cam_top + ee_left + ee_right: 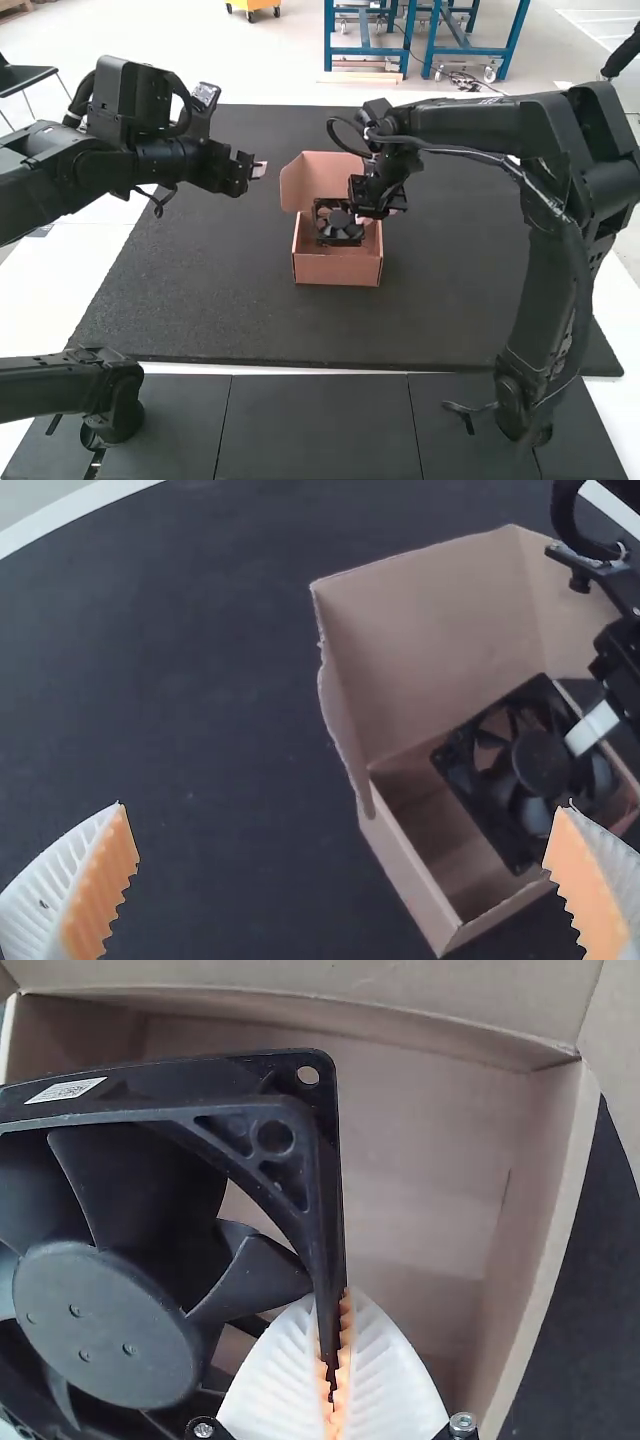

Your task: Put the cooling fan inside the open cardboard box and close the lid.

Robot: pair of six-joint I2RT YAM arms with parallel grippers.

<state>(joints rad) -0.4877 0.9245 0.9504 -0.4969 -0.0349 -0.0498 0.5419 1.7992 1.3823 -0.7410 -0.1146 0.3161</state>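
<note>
The right arm's jaws are clenched on the cooling fan (338, 222), at the centre of the high view. They hold it on edge, tilted, with its lower part already down inside the open cardboard box (337, 265).

In the right wrist view the ribbed white fingers (380, 1380) pinch one thin side wall of the fan's (150, 1290) square black frame, just below a corner with a mounting hole.

Treat the fan as light and stiff. The frame looks like hard, smooth plastic, so a pinch on such a narrow wall may let it pivot or slip if it bumps the cardboard.

Keep your hold on the frame. The blades (250, 1270) look thin and would likely turn or snap under pressure, and the hub gives you nothing to grip.

The box (420, 880) is probably light too, so expect it to slide on the black mat (200, 280) covering the surface if the fan drags against a wall.

The lid (310, 175) stands upright along the box's far side in the high view. It should fold at its crease, so push it near the free edge, not at the hinge.

The left arm's jaws are released and spread wide, holding nothing. They sit left of the box in the high view, above the mat.
</note>
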